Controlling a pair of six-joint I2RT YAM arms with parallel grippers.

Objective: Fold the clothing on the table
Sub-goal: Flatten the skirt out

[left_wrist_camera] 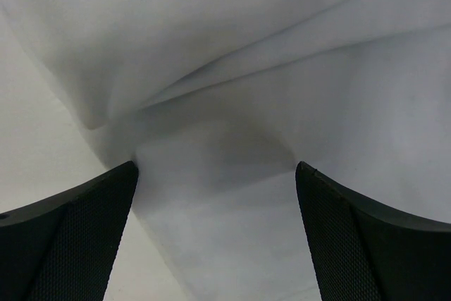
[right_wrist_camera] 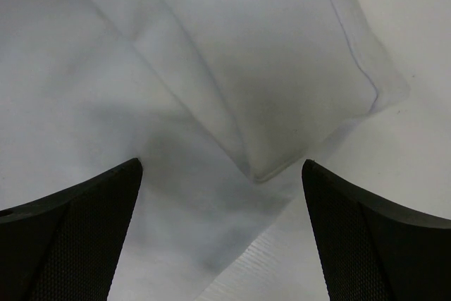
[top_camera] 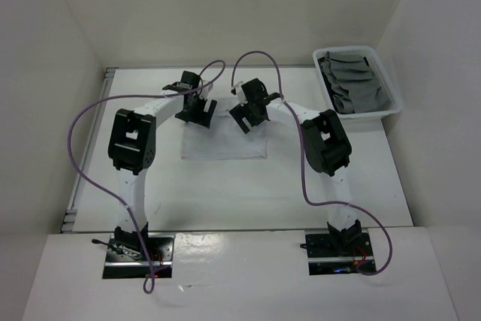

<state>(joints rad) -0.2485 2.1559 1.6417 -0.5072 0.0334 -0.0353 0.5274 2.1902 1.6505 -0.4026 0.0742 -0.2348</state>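
Observation:
A white piece of clothing (top_camera: 223, 143) lies flat on the white table (top_camera: 188, 193), in a rough rectangle at the middle. Both grippers hang over its far edge. My left gripper (top_camera: 197, 110) is open just above the far left part; its wrist view shows soft creased cloth (left_wrist_camera: 232, 103) below the spread fingers (left_wrist_camera: 77, 237), nothing between them. My right gripper (top_camera: 248, 114) is open over the far right part. Below it a folded layer with a stitched hem (right_wrist_camera: 282, 82) lies on the lower layer, its corner (right_wrist_camera: 257, 174) between the spread fingers (right_wrist_camera: 373, 244).
A white basket (top_camera: 391, 110) holding several grey folded cloths (top_camera: 353, 84) stands at the far right of the table. A metal rail (top_camera: 84, 171) runs along the table's left edge. White walls enclose the table on three sides. Purple cables loop from both arms.

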